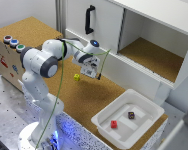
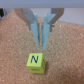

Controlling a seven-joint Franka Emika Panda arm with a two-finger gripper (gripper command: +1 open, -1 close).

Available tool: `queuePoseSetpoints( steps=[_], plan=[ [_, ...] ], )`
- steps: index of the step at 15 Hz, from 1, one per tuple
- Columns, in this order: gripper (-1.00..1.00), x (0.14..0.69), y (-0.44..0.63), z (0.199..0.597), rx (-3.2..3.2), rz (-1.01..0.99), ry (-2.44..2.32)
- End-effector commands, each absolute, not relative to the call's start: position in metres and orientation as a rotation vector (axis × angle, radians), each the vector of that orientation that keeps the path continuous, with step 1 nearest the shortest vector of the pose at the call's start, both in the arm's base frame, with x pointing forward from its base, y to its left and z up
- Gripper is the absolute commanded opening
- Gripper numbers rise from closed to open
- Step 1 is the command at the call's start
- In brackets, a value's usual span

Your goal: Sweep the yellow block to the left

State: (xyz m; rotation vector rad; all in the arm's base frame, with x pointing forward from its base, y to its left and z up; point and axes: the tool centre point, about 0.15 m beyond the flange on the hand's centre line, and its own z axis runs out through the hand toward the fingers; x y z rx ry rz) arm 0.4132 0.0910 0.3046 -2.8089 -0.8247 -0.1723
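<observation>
Your gripper (image 1: pixel 97 75) hangs over the cork top (image 1: pixel 94 95) with its fingers (image 2: pixel 44 30) drawn narrow, almost together, and holding nothing. The yellow block (image 1: pixel 77 77) sits on the cork just beside the gripper, on the exterior view's left of it. In the wrist view the block (image 2: pixel 35 61) lies apart from the fingertips, its top face marked with an N, and it is not quite in line with them.

The main risk, as I judge it, is height. You cannot tell from either view how far the tips are above the cork. If you sweep too high, you pass over so small a cube; too low, and you drag on the rough surface. A glancing hit on a corner could spin the block aside rather than push it straight.

The cork is coarse and grainy, so expect the block to catch or tumble rather than glide.

Around the block there is open cork on every side. The white bin (image 1: pixel 144 131), holding a red cube (image 1: pixel 114 124) and a dark cube (image 1: pixel 131 115), stands well apart from it. The cabinet (image 1: pixel 101 25) rises behind it. A button box (image 1: pixel 9 57) stands further off on the exterior view's left.
</observation>
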Motion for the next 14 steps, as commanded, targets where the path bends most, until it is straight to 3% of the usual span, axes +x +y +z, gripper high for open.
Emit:
queuePoseSetpoints(
  steps=[1, 7, 14],
  plan=[
    [1.00, 0.397, 0.101, 0.313, -2.917, -0.236, -0.913],
    [1.00, 0.407, 0.105, 0.307, -2.876, -0.294, -1.152],
    [1.00, 0.356, 0.139, 0.268, -2.811, -0.242, -1.198]
  ],
)
